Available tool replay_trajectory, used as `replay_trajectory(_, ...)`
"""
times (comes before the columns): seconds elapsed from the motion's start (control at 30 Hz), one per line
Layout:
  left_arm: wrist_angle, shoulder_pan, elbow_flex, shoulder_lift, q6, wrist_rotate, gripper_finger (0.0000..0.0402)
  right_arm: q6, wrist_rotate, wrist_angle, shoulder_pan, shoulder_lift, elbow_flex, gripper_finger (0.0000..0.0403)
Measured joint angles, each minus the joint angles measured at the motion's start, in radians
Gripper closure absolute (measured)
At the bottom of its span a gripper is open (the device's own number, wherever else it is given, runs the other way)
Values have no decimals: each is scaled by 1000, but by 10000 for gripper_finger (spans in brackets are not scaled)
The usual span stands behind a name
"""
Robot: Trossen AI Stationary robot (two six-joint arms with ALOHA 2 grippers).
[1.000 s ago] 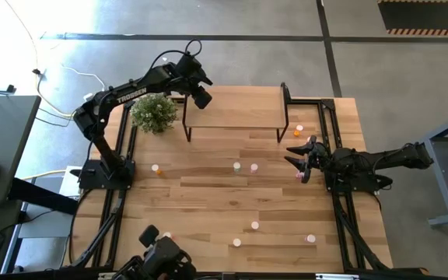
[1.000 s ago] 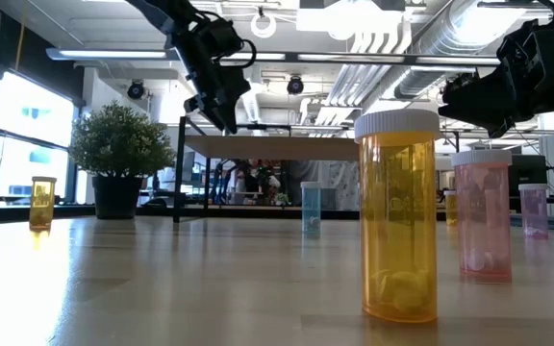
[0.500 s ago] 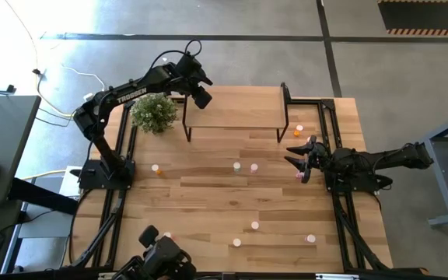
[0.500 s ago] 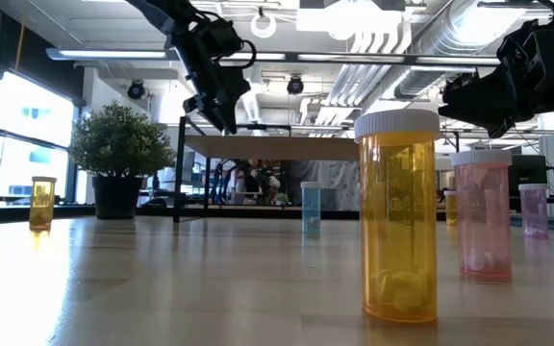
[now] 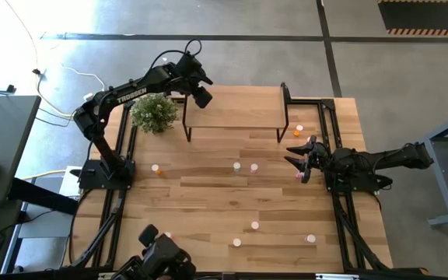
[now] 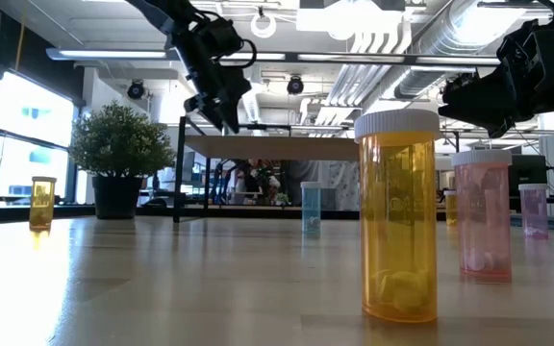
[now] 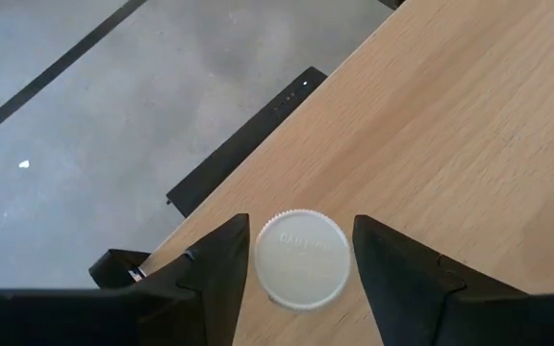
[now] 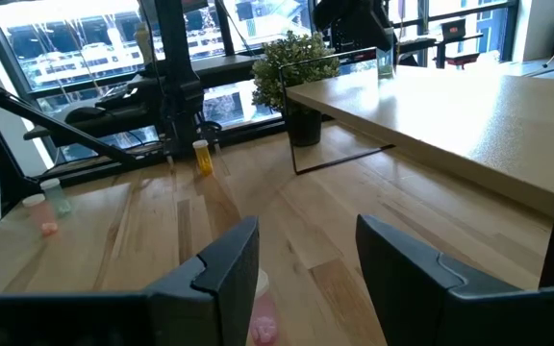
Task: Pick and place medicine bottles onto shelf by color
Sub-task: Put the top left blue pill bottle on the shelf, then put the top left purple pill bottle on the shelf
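A bottle with a pale cap (image 7: pixel 303 259) stands upright on the shelf (image 5: pixel 236 109) at its far left corner; in the right wrist view it looks pale green (image 8: pixel 385 60). My left gripper (image 7: pixel 301 231) slants down over it, open, one finger on each side of the cap with a narrow gap. My right gripper (image 5: pixel 295 159) hangs open and level above the table's right side. A pink bottle (image 8: pixel 261 317) stands on the table just below it. Several more bottles stand on the table, among them an orange one (image 6: pixel 398 216) and a pink one (image 6: pixel 483 216).
A potted plant (image 5: pixel 154 111) stands left of the shelf, close under my left arm. Loose bottles (image 5: pixel 299 128) dot the table's middle (image 5: pixel 238 166), near side (image 5: pixel 254 225) and right of the shelf. Black frame rails (image 5: pixel 334 140) run along both table sides.
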Motion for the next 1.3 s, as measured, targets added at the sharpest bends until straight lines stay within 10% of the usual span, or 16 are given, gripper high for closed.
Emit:
replay_trajectory(0.87,1,-71,-8,-248,86,45,220,0,0,0,0,0,0,235)
replay_trajectory(1.3,154,-339,-432,-631,7,149,220,0,0,0,0,0,0,235)
